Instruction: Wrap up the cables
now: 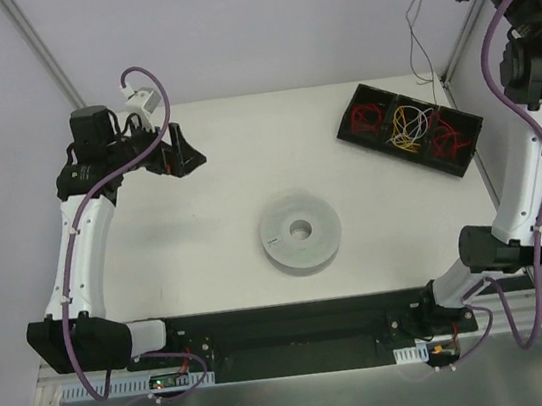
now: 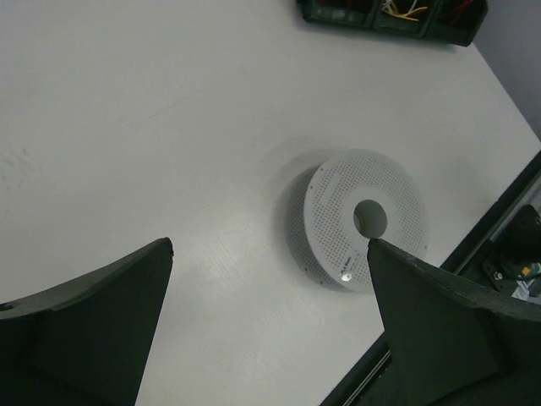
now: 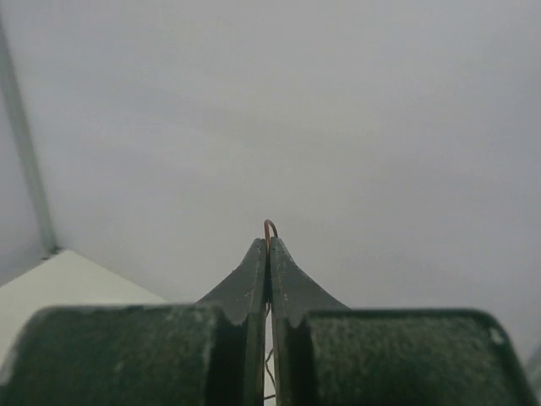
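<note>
We have our right gripper [image 3: 269, 247] clenched on the thin dark cable [image 3: 270, 224], high up beyond and right of the flat grey perforated plastic spool [image 1: 300, 231]. The strand dangles toward the black compartmented tray [image 1: 349, 109] far-right of that spool. Our left gripper [image 2: 270, 245] hangs released, jaws wide, far-left of the spool.

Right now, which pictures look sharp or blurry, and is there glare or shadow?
Top view: flat, bright light; the table is nearly washed out and the grey spool throws only a faint shadow. Left wrist view: spool sharp enough to show its dotted face, the left gripper dark and soft-edged. Right wrist view: the shut right gripper blurred, a thin wire at its tips, featureless grey behind.
</note>
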`<state>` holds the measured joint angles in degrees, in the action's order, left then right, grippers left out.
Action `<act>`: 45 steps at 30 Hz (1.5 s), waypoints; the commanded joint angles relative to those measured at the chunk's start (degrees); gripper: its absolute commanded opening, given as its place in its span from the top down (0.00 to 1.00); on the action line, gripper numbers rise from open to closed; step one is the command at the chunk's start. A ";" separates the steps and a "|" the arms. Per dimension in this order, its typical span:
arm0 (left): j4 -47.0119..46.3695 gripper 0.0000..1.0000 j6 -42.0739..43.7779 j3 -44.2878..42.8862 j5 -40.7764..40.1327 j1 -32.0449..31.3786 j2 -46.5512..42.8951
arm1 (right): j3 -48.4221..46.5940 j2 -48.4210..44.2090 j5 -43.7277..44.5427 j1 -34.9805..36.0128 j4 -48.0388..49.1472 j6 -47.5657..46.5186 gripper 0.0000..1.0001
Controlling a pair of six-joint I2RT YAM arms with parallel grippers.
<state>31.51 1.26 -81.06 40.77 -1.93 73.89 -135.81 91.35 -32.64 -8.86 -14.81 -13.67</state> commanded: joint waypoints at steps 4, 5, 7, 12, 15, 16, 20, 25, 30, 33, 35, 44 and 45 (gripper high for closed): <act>-7.41 0.01 0.60 -0.34 15.90 -0.44 -3.22 | 3.44 -2.40 -12.18 8.77 11.46 13.49 0.99; -8.90 0.01 0.07 0.37 17.05 -0.35 -3.31 | 3.36 -2.49 -12.01 10.43 11.90 13.50 0.99; -11.54 0.01 -1.08 1.51 18.11 -0.53 -3.22 | 2.66 -2.14 -10.78 12.54 12.00 12.71 0.99; -15.15 0.02 -4.24 2.83 19.52 -1.49 -4.01 | 0.46 -1.44 -7.87 14.31 12.35 10.94 0.99; -18.84 0.02 -4.77 5.55 19.61 -2.81 -5.51 | 0.02 -0.65 -9.54 15.45 14.54 13.49 0.99; -19.81 0.02 -4.60 6.43 19.52 -3.42 -5.77 | -0.16 -0.56 -9.98 16.06 14.54 13.50 0.99; -25.07 0.04 -6.87 7.67 18.65 -7.72 -4.72 | 0.80 -1.17 -8.05 18.26 14.46 11.04 0.99; -35.27 0.05 -9.25 4.08 13.56 -18.35 1.42 | 5.98 -3.10 -6.21 18.53 14.11 8.67 0.99; -52.73 0.05 -19.68 -5.50 5.47 -24.43 12.49 | 11.17 -5.39 -6.64 18.62 13.76 7.52 0.99; -63.21 0.05 -26.81 -12.26 1.86 -25.66 18.99 | 14.24 -6.79 -8.66 18.53 12.53 7.34 0.99; -65.51 0.06 -29.46 -17.97 1.59 -26.10 23.56 | 16.44 -7.76 -10.15 18.53 11.65 7.17 0.99; -68.42 0.01 -32.72 -30.48 12.47 -29.70 36.15 | 23.31 -9.88 -13.76 18.53 11.29 7.96 0.99; -69.20 0.01 -32.37 -30.13 14.05 -30.23 36.50 | 23.48 -9.88 -14.28 18.53 11.29 8.05 0.99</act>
<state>-31.48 -28.14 -109.30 47.48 -29.87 108.57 -112.81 83.92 -43.81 9.50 -5.50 -5.58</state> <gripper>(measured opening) 0.990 0.012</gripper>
